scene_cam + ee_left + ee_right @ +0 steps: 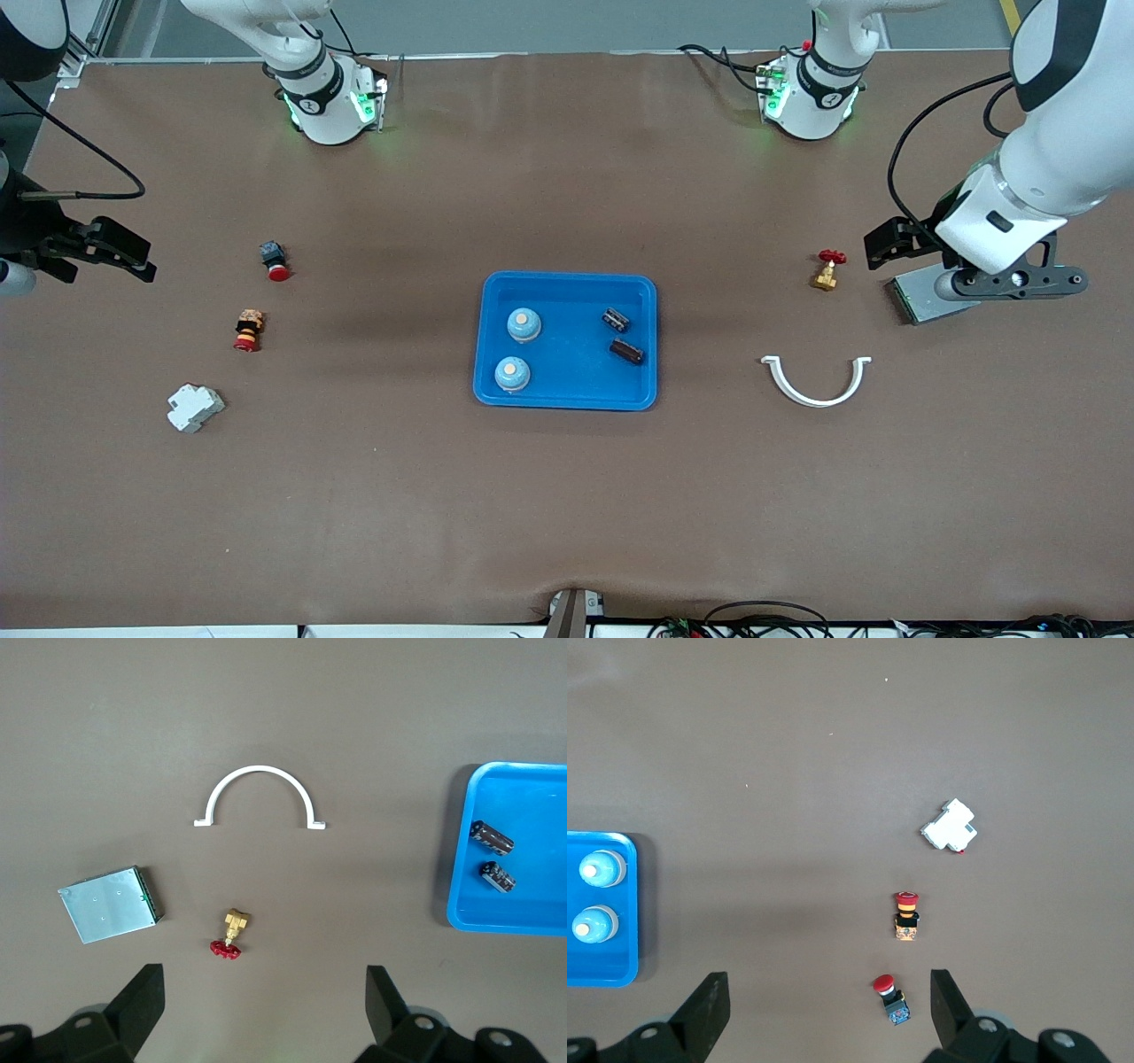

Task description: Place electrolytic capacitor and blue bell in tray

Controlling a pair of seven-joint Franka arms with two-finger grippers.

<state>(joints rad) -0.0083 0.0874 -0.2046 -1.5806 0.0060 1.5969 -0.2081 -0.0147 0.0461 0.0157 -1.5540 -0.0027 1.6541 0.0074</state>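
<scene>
The bright-blue tray (571, 279) lies mid-table. In it are two blue bells (524, 324) (512, 374) at the right arm's end and two dark electrolytic capacitors (616, 319) (626, 352) at the left arm's end. My left gripper (877, 248) is open and empty, over the table beside a grey metal box; its wrist view (266, 1001) shows the tray's corner (461, 904) and both capacitors (492, 837) (499, 876). My right gripper (133, 259) is open and empty at the right arm's end of the table; its wrist view (828, 1005) shows the tray's rim (634, 904) and both bells (602, 869) (594, 925).
Toward the left arm's end lie a red-handled brass valve (827, 270), a white half-ring clamp (816, 383) and the grey metal box (917, 297). Toward the right arm's end lie a red push button (274, 260), a red-and-yellow button (249, 330) and a white breaker (195, 408).
</scene>
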